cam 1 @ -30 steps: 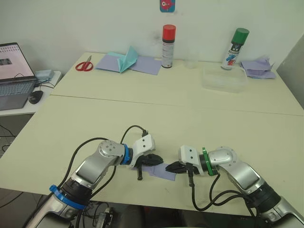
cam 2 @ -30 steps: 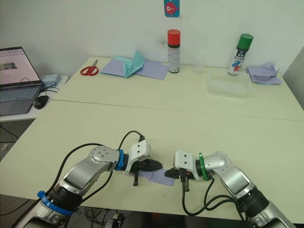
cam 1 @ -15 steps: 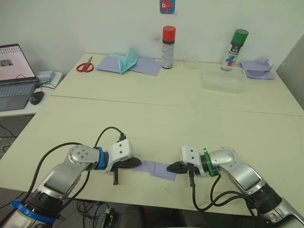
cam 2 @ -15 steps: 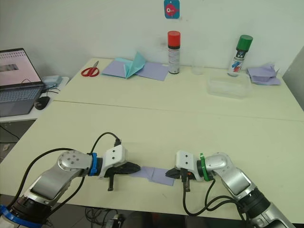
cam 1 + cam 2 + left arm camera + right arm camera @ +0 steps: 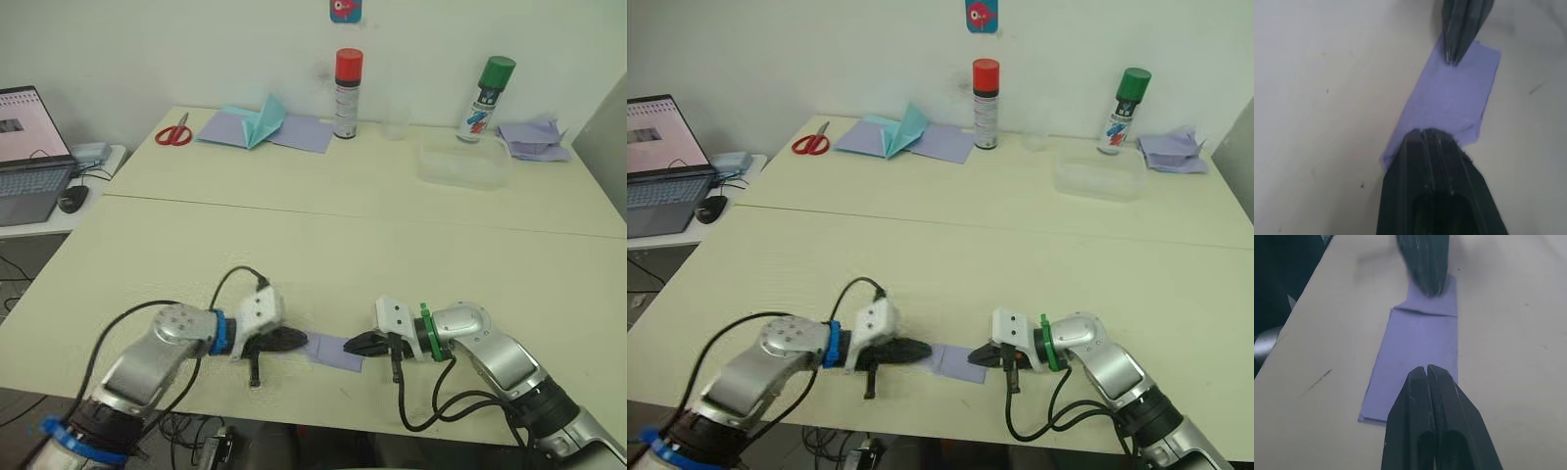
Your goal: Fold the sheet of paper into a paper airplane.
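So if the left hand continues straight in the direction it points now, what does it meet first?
Probably the right hand: the left hand points along the sheet of paper toward it, tips facing, though depth is uncertain.

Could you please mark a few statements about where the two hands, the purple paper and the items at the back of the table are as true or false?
1. Both hands rest on the sheet of paper, the left hand at one end and the right hand at the other. True.
2. The paper lies near the table's near edge. True.
3. The right hand's fingers are spread wide apart. False: they are closed together with their tips on the paper.
4. The red scissors lie beside the green-capped can. False: they lie at the far left, away from it.
5. The red-capped can stands upright. True.
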### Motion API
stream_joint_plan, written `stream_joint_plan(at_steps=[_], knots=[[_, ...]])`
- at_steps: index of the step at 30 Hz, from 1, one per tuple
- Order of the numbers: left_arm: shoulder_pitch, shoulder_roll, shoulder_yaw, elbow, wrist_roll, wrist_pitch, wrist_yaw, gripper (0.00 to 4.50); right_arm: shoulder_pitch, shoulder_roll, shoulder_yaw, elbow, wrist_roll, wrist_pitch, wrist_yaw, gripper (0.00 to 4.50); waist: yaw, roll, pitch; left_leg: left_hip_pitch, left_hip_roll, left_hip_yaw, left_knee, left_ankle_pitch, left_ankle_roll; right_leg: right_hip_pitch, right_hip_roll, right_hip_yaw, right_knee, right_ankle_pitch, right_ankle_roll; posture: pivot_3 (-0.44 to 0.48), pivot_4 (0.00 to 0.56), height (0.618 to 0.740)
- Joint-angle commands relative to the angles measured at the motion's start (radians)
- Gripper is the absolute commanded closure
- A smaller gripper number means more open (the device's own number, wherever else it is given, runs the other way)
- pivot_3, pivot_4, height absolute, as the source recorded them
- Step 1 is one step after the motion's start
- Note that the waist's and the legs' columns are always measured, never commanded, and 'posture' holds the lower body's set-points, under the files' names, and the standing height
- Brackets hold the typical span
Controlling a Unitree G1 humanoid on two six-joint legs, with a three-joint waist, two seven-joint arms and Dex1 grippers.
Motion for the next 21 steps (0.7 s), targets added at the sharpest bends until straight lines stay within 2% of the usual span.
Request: stream_joint_plan(at_steps=[1, 5, 9, 12, 15, 19, 21], knots=[[-0.004, -0.017, -0.075, 0.086, 0.101, -0.041, 0.012, 4.5, 0.0, -0.006, -0.055, -0.062, 0.036, 0.008, -0.008, 4.46, 0.003, 0.001, 0.001, 0.0, -0.001, 0.0, 0.0, 0.0, 0.0, 0.0, -0.001, 0.0, 0.0, 0.0, 0.0, 0.0, 0.15, 0.74], [0.003, -0.022, -0.085, 0.094, 0.104, -0.057, 0.0, 4.5, 0.016, -0.028, -0.085, -0.118, 0.048, 0.008, -0.011, 4.46, 0.006, 0.002, 0.001, 0.0, -0.002, 0.0, 0.0, 0.0, 0.0, 0.001, -0.003, 0.0, 0.0, 0.0, 0.0, 0.0, 0.15, 0.74], [0.019, -0.039, -0.037, 0.059, 0.032, -0.092, -0.029, 4.5, 0.039, -0.05, -0.12, -0.157, 0.061, 0.01, -0.014, 4.46, 0.005, 0.002, 0.001, 0.0, -0.002, 0.0, 0.0, 0.0, 0.0, 0.001, -0.003, -0.001, 0.0, 0.0, 0.0, 0.0, 0.15, 0.74], [0.007, -0.063, 0.051, 0.032, -0.039, -0.083, -0.015, 3.8, 0.06, -0.061, -0.168, -0.183, 0.093, 0.007, -0.018, 4.5, 0.005, 0.002, 0.005, -0.001, -0.002, 0.0, 0.0, 0.0, 0.0, 0.001, -0.003, -0.001, 0.0, 0.0, 0.0, 0.0, 0.15, 0.74], [-0.011, -0.05, 0.136, 0.003, -0.121, -0.056, -0.036, 2.97, 0.097, -0.083, -0.197, -0.177, 0.111, -0.043, 0.007, 3.95, 0.004, -0.003, 0.012, -0.002, -0.002, -0.001, 0.0, 0.0, 0.0, -0.001, -0.002, -0.002, 0.0, 0.0, 0.0, 0.0, 0.15, 0.74], [-0.022, 0.021, 0.191, -0.035, -0.165, -0.047, -0.109, 1.9, 0.136, -0.12, -0.199, -0.169, 0.109, -0.123, 0.054, 2.79, 0.001, -0.004, 0.014, -0.004, -0.001, -0.002, 0.0, -0.001, -0.001, -0.002, -0.002, -0.004, 0.0, 0.0, 0.0, 0.0, 0.15, 0.74], [-0.015, 0.054, 0.206, -0.043, -0.171, -0.061, -0.139, 1.21, 0.143, -0.13, -0.197, -0.165, 0.104, -0.161, 0.071, 2.01, 0.0, -0.003, 0.014, -0.005, -0.001, -0.002, 0.0, -0.001, -0.002, -0.003, -0.002, -0.004, 0.0, 0.0, 0.0, 0.0, 0.15, 0.74]])
